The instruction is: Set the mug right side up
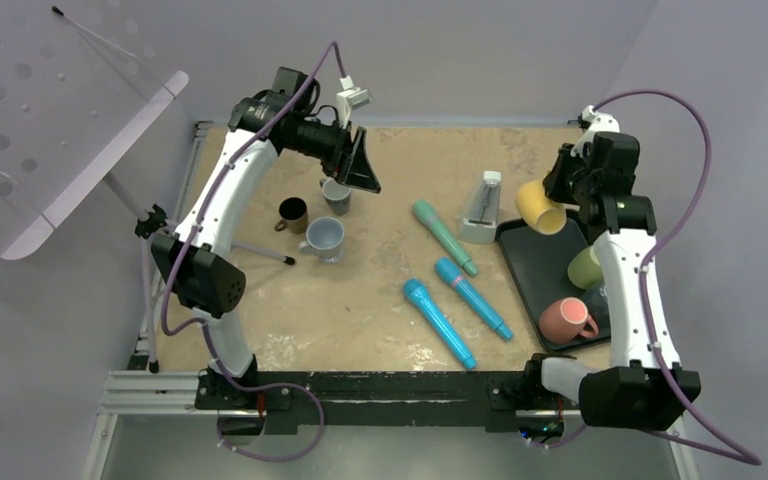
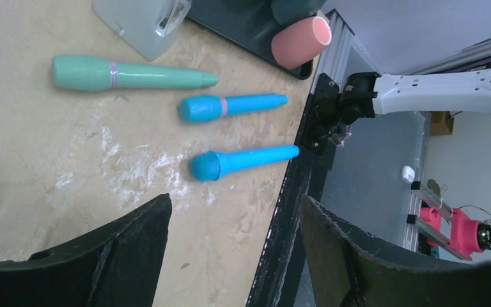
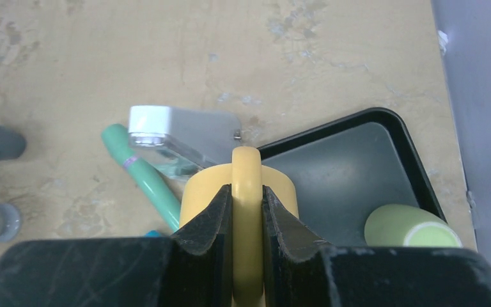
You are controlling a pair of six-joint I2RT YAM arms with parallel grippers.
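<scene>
Two fingers (image 3: 214, 220) of the right gripper (image 3: 247, 195) clamp the yellow mug (image 3: 284, 192) by its handle (image 3: 246, 166), black tray (image 3: 351, 160) rightward; left gripper (image 2: 233, 204) gapes wide.

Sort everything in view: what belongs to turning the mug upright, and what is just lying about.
In the job: yellow mug, held by its handle in the right gripper.

Lying about: green microphone, banded blue microphone, plain blue microphone, white metronome, pink mug and green mug in the black tray, pale grey mug, small grey mug, dark mug.
</scene>
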